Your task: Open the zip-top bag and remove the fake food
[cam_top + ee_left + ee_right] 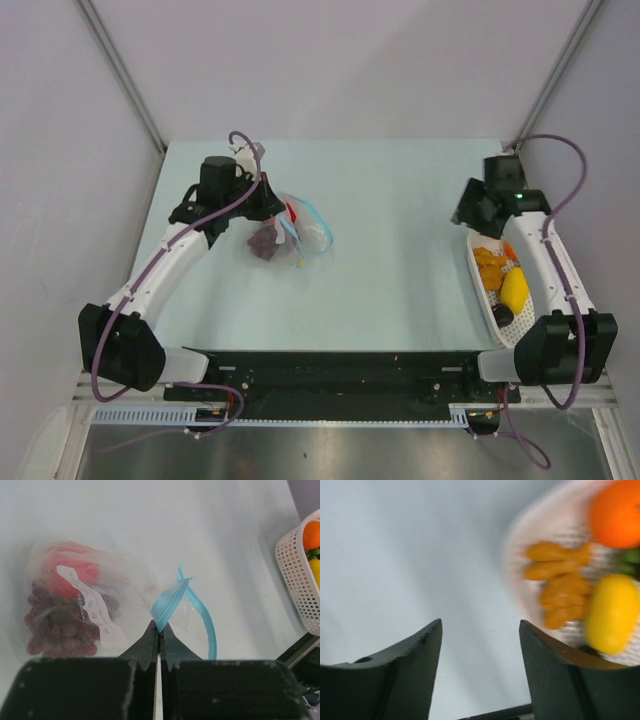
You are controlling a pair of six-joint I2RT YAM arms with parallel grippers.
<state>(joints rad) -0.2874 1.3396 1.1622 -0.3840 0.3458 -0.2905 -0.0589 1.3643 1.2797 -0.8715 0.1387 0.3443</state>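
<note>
The zip-top bag lies left of the table's middle, its mouth partly apart. My left gripper is shut on its teal zip strip. Inside the clear bag lie dark purple grapes and a red piece. More fake food sits in the white basket: a yellow oblong, an orange ball and orange-brown pieces. My right gripper hovers open and holds nothing, just left of the basket's far end, over bare table. In the top view it is at the right.
The white perforated basket stands along the right edge beside the right arm, with a dark piece near its front. Grey walls close the table on three sides. The arms' black base rail runs along the near edge.
</note>
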